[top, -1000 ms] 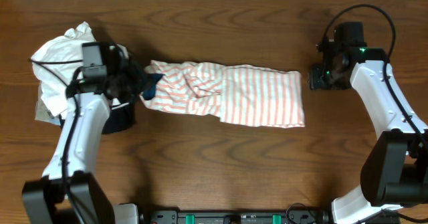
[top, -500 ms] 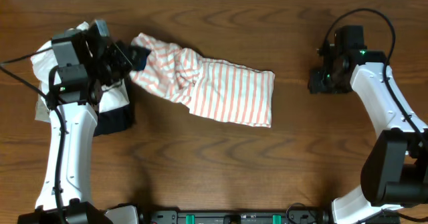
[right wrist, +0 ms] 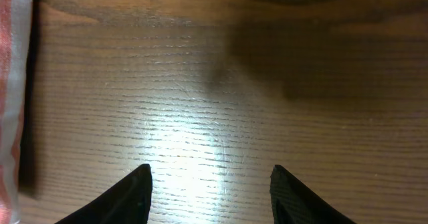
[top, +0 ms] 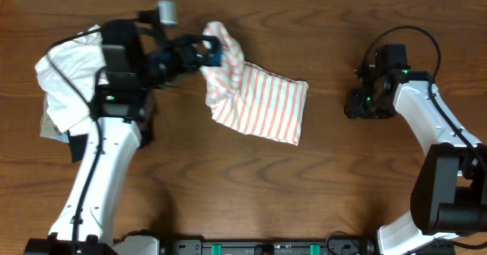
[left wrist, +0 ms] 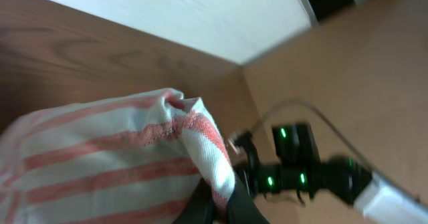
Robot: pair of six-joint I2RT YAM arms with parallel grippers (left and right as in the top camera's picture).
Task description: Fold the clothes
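Striped cloth, white with thin salmon-orange bands, is the item under work: the shirt (top: 262, 103) lies bunched a little left of the table's middle, towards the far edge. Its right-hand part rests flat on the wooden table (top: 228, 194). Its far-left end is gathered into a twisted knot and raised off the surface.

The left gripper (top: 207, 53) has that raised end. The left wrist view confirms it: the gripper (left wrist: 217, 207) has its jaws pressed together on a fold of the shirt (left wrist: 114, 164), with no gap showing between them. A small dark blue patch (top: 216, 55) sits right at the grip; whether it belongs to the shirt cannot be told from overhead.

The right gripper (top: 356, 105) stands to the right of the shirt, clear of it, low over bare wood. In its own wrist view the gripper (right wrist: 210, 174) has its jaws parted to a moderate width with nothing between them. One striped edge of the shirt (right wrist: 10, 83) shows at the left margin, not touching the fingers (right wrist: 134, 194).

A heap of plain white garment (top: 65, 68) lies at the far left, beside the left arm. A dark garment (top: 76, 145) shows under its near edge.
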